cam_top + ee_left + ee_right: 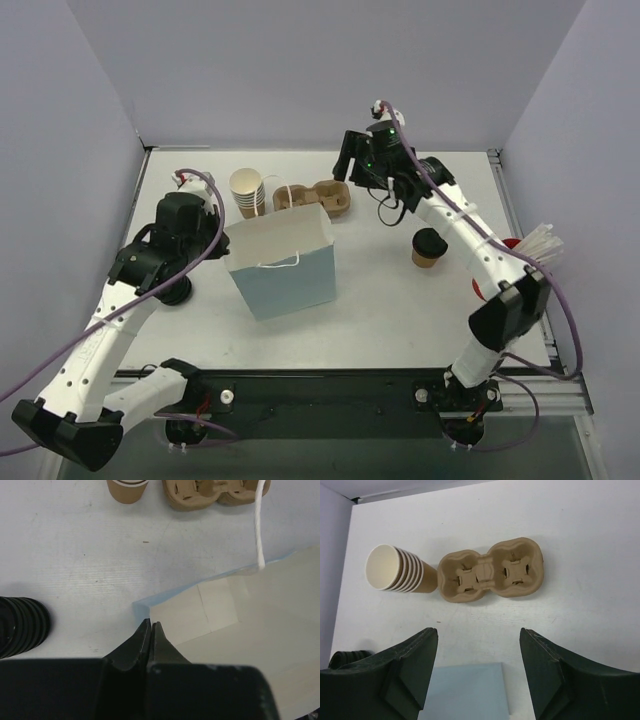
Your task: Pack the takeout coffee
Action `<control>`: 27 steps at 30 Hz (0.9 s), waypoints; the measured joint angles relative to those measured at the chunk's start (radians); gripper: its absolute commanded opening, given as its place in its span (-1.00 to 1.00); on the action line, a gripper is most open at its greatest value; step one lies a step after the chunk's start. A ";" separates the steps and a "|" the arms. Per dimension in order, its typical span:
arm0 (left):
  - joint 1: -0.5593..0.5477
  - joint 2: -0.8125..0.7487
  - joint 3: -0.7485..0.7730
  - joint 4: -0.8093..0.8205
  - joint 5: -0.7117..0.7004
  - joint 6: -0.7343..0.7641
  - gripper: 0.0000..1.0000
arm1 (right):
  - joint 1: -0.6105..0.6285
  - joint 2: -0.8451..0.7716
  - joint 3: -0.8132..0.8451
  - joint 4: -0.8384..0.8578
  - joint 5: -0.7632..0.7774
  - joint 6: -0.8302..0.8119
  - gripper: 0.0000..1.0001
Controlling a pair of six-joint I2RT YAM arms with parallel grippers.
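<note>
Item: small tan kraft-paper cup with a black round plastic lid (428,247), stood upright on the white table (380,300), to the right of the light-blue paper bag (290,285) with white cord handles and apart from it. Item: brown moulded-pulp two-cup tray (535,555), laid flat at the far side of the table just beyond the bag, both hollows unfilled, its long axis set left to right. A stack of lidless tan cups with cream insides (402,572) is placed just left of the tray. Right gripper (477,635): jaws spread wide, nothing held, hung above the bag's far edge, the tray seen below and just beyond, the jaw gap lined up with the tray's long axis. Left gripper (151,627): jaws closed, tips met on the bag's left rim near a corner, the paper judged to be pinched between them. Governing relation: the lidded cup is placed to the near right of the right gripper, just beside that arm's forearm, while the left arm is separated from it by the bag. The right arm is therefore judged the nearer, and a reach back toward the near right is called for before the cup can be seated in a hollow.
</note>
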 measured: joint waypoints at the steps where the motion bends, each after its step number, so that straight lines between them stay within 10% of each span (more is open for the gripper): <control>1: -0.001 -0.002 0.012 -0.022 -0.009 0.002 -1.00 | -0.002 0.046 0.029 -0.002 0.006 0.000 0.35; 15: 0.000 -0.103 0.050 -0.173 -0.069 0.074 -1.00 | -0.001 0.565 0.347 0.006 0.037 -0.003 0.25; 27: 0.001 -0.158 0.033 -0.175 -0.051 0.111 -1.00 | 0.034 0.706 0.428 0.044 0.044 0.026 0.25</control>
